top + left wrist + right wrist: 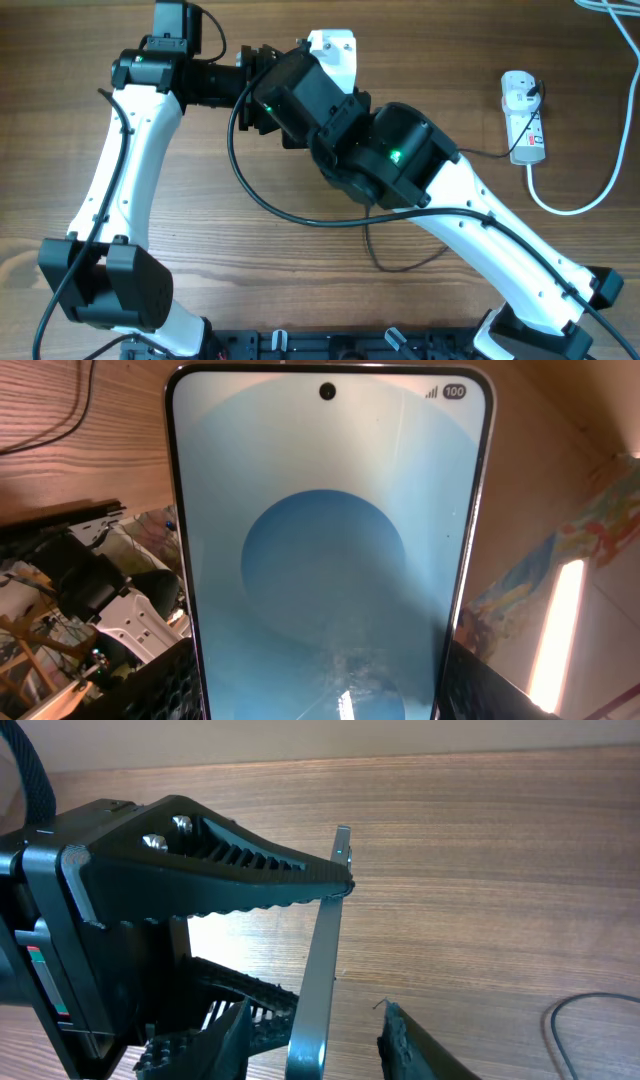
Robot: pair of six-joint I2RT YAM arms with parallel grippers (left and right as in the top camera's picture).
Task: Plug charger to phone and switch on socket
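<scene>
The phone (pixel 325 540) has a bright blue screen with a darker circle and fills the left wrist view. My left gripper (pixel 322 695) is shut on its two long edges and holds it above the table. In the overhead view the phone is hidden by the two wrists. My right gripper (pixel 315 1020) is open, one finger on each side of the phone's thin edge (pixel 322 950). The white socket (pixel 526 120) lies at the right. The thin black charger cable (pixel 400 262) runs from it under my right arm. Its connector tip is hidden.
A thick white cord (pixel 610 180) loops from the socket toward the right table edge. A white plug adapter (pixel 517 88) sits in the socket's far end. A stretch of thin black cable (pixel 590 1010) lies on the wood at the lower right of the right wrist view.
</scene>
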